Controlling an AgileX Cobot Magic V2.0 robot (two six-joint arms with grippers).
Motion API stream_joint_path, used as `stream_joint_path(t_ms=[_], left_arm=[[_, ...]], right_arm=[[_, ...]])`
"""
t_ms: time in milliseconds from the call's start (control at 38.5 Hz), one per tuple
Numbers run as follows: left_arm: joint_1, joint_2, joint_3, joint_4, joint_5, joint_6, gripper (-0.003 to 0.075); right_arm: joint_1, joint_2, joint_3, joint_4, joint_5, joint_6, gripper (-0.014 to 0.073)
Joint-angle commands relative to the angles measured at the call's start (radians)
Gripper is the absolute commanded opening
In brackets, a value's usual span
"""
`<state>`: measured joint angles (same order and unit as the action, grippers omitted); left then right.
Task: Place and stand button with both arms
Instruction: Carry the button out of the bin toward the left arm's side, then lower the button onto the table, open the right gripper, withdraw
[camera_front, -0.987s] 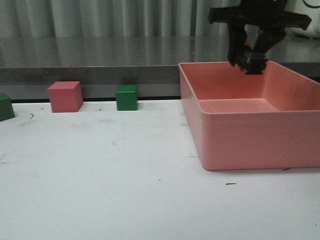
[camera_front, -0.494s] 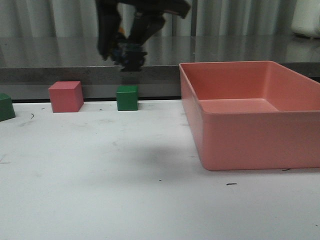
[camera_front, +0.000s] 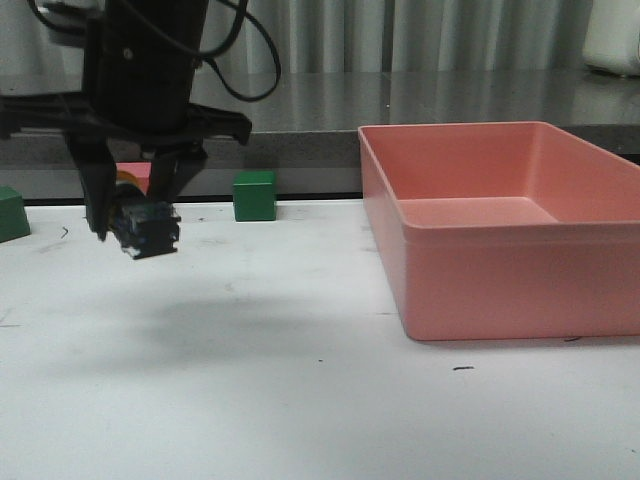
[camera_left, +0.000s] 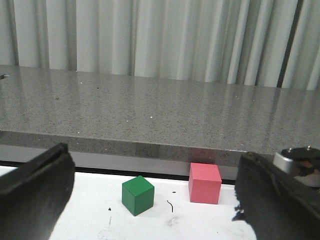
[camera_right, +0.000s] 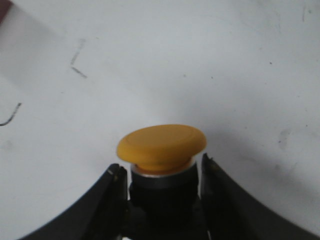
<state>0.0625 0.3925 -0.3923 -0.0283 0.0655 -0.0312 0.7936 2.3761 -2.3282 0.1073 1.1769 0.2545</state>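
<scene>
My right gripper (camera_front: 140, 232) is shut on the button (camera_front: 146, 228) and holds it a little above the white table (camera_front: 300, 400) at the left, in front of the pink cube (camera_front: 137, 170). In the right wrist view the button's yellow cap (camera_right: 162, 145) and silver collar stick out between the black fingers (camera_right: 112, 182), with bare table behind. My left gripper (camera_left: 150, 200) is open and empty, its fingers (camera_left: 35, 185) far apart. It does not show in the front view.
A large pink bin (camera_front: 500, 260) stands at the right. A green cube (camera_front: 254, 195) sits at the table's back edge, another (camera_front: 10, 213) at the far left. The left wrist view shows a green cube (camera_left: 137, 194) and the pink cube (camera_left: 204, 183) under a grey ledge (camera_left: 150, 115).
My right arm has carried the button from above the pink bin leftward across the table and down to just above the surface by the pink cube.
</scene>
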Motion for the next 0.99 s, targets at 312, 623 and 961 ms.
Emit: stream_joint_path(t_ms=[312, 623, 961], left_arm=[[0.001, 0.014, -0.034, -0.001, -0.084, -0.01, 0.0617], [0.001, 0.014, -0.034, -0.001, -0.084, -0.01, 0.0617], [0.001, 0.014, -0.034, -0.001, -0.084, -0.01, 0.0617]], right_arm=[[-0.034, 0.046, -0.041, -0.044, -0.037, 0.115, 0.0171], [-0.034, 0.062, -0.041, -0.003, -0.068, 0.152, 0.0212], [-0.033, 0.011, -0.041, 0.01, -0.05, 0.151, 0.0443]])
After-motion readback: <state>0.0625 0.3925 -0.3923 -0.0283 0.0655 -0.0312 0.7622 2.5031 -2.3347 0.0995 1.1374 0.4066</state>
